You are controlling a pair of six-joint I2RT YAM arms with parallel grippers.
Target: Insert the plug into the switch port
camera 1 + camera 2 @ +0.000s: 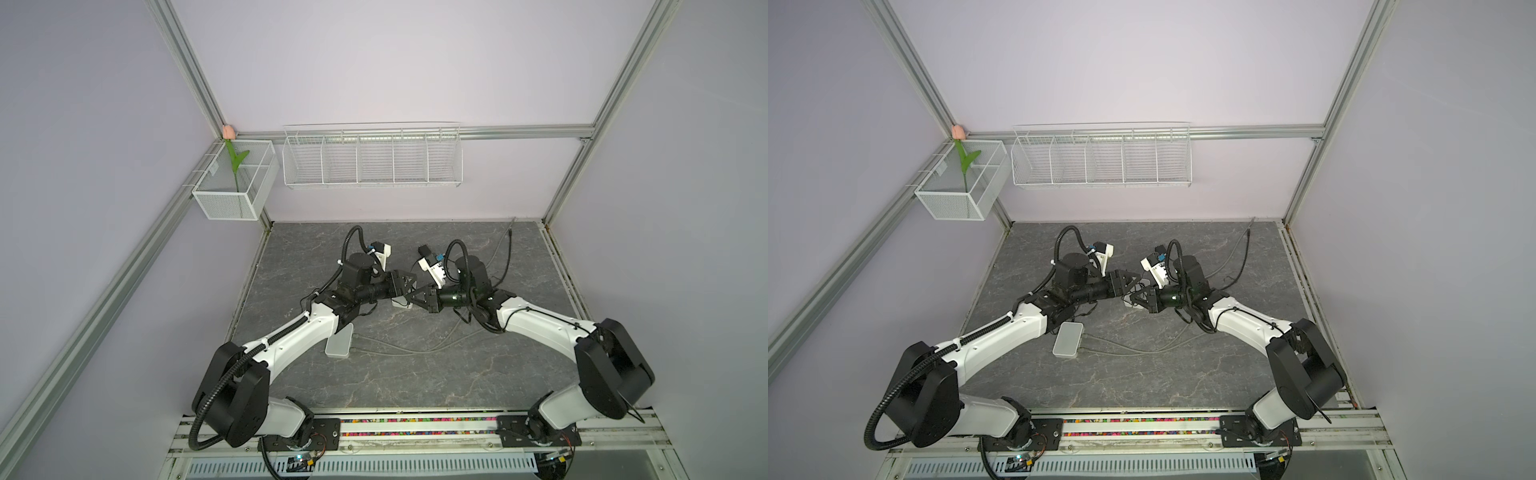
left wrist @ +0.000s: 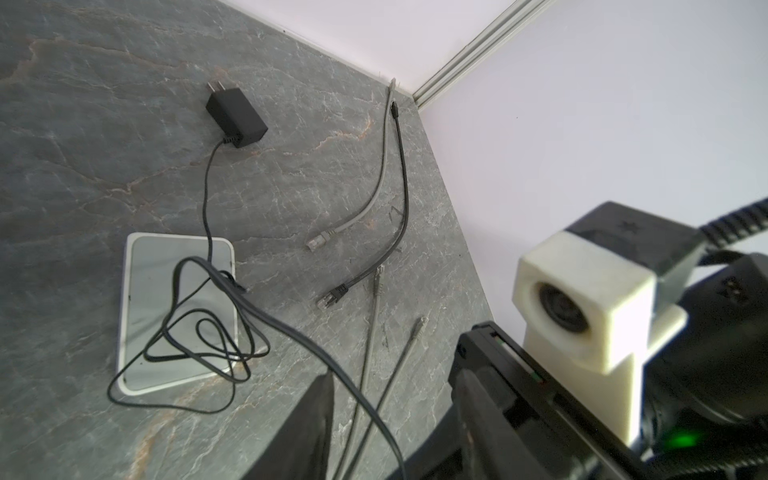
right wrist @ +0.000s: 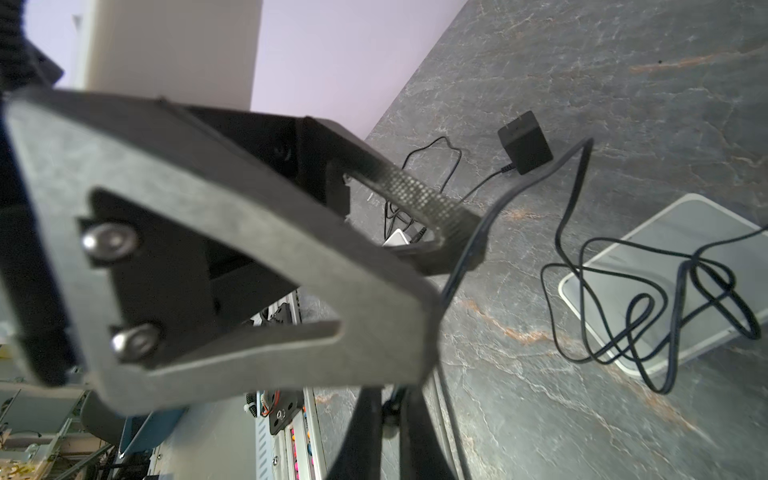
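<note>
A white flat switch (image 2: 137, 299) lies on the grey stone table under both grippers, and its ports do not show. The black power cable (image 2: 204, 199) runs from a black adapter (image 2: 237, 116) and loops over the switch. My left gripper (image 2: 395, 386) is open, and this cable passes loosely between its fingers. My right gripper (image 3: 390, 399) faces it tip to tip. It is shut on a small dark piece at the cable's end, the plug (image 3: 390, 411). In both top views the left gripper (image 1: 411, 289) and the right gripper (image 1: 407, 303) meet above the switch (image 1: 400, 302).
A second white flat box (image 1: 338, 343) lies by my left forearm, with grey cables (image 1: 399, 351) running from it. Loose grey (image 2: 332, 232) and black (image 2: 399, 174) network cables lie towards the back right corner. A wire rack (image 1: 372, 158) and a mesh basket (image 1: 235, 187) hang on the walls.
</note>
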